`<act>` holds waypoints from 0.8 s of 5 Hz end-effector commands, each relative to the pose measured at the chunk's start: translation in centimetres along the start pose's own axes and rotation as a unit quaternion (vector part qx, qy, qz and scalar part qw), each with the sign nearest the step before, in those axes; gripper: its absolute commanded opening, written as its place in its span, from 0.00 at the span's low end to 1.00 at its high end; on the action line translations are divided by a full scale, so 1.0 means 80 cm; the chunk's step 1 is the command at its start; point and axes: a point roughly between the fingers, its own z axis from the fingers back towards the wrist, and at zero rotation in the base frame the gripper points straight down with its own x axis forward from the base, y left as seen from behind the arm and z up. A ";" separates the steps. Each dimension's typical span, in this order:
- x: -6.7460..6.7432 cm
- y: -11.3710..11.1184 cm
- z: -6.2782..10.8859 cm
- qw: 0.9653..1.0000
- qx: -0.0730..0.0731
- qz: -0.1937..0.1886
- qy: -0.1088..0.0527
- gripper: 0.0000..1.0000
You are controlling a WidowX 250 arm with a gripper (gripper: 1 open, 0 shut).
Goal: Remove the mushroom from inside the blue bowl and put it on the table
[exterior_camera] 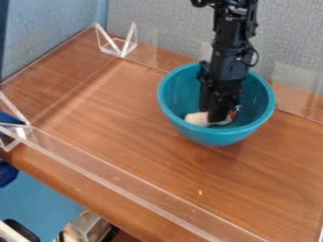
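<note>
Small cream-stemmed toy mushroom [198,119] is in round turquoise plastic bowl [216,135], low, nr the front wall. Black metal gripper [224,115] is right by it; can't tell if fingers hold it. Risk: w/o a firm grip it slips on lift; fingers pressing the wall could drag bowl across reddish-brown wood-grain table [139,132].

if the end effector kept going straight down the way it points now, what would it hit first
Probably the mushroom at its tips, then the blue bowl's floor; depth is hard to judge.
</note>
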 end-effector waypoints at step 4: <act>-0.019 0.007 0.017 0.999 0.008 0.031 -0.015 0.00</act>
